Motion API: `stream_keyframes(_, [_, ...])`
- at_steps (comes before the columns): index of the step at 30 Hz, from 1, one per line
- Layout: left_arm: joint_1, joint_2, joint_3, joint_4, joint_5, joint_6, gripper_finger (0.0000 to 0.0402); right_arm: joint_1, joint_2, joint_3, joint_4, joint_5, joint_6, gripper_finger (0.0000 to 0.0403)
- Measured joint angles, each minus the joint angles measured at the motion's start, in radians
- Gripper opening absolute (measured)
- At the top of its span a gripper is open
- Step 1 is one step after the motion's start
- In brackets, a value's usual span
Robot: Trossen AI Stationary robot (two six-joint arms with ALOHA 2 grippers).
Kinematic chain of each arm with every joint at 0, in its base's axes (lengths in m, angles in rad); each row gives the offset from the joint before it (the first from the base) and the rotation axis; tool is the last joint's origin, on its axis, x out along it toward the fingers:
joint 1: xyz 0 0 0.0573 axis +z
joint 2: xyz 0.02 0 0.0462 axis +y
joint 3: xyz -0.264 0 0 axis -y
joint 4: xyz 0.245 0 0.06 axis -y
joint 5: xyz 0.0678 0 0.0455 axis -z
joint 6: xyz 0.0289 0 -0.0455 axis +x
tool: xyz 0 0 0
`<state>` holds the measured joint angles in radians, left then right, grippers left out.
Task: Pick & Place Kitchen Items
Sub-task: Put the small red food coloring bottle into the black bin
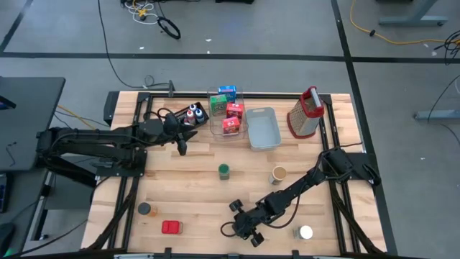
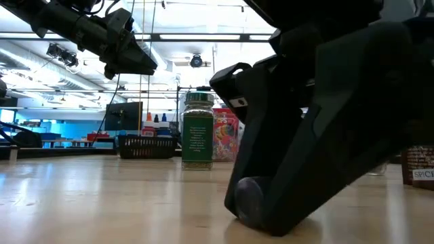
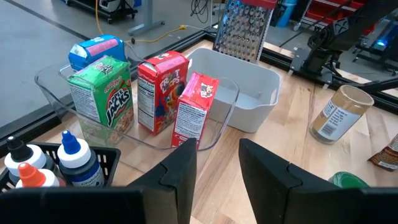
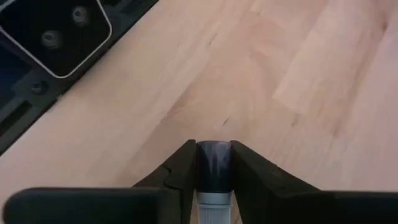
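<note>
My right gripper (image 1: 243, 221) is low over the table's near edge, shut on a small bottle with a dark cap (image 4: 214, 163). My left gripper (image 1: 184, 142) hangs open and empty above the far-left part of the table, beside a black basket (image 1: 188, 115) of coloured-cap bottles (image 3: 73, 155). Ahead of it a clear bin (image 3: 56, 87) holds green (image 3: 102, 87), red (image 3: 160, 87) and blue (image 3: 94, 48) little boxes. On the bare wood are a green-capped spice jar (image 1: 224, 170), a brown jar (image 1: 278, 175), a small can (image 1: 145, 208), a red box (image 1: 171, 227) and a white-capped jar (image 1: 305, 232). My right gripper pinches the small bottle between its two fingers (image 4: 183, 168), on the dark cap (image 4: 214, 158). The fingers run along the bottle and slant down toward the table. The cap end (image 2: 247, 196) lies between the fingertips and sits at the wood surface.
A grey-blue tray (image 1: 263, 128) and a tall metal grater with a red handle (image 1: 305, 114) stand at the far edge, right of the clear bin. Bare wood lies in the table's middle, between the two arms. Black frame rails run along the table's edges.
</note>
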<state>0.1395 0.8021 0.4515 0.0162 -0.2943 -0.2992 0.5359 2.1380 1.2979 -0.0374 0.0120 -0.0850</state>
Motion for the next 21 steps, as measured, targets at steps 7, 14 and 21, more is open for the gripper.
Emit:
stream_keyframes(7, [0.000, 0.000, 0.000, 0.022, -0.015, 0.007, 0.0128, -0.020, -0.028, -0.004, 0.019, 0.129, -0.062, 0.0111])
stream_keyframes(14, [0.000, 0.000, 0.000, 0.062, -0.107, 0.011, 0.0128, -0.074, -0.047, -0.003, 0.020, 0.171, -0.137, 0.0084])
stream_keyframes(21, [0.001, 0.001, 0.000, 0.062, 0.001, -0.069, 0.0128, -0.134, -0.072, -0.003, 0.031, 0.284, -0.211, 0.0086])
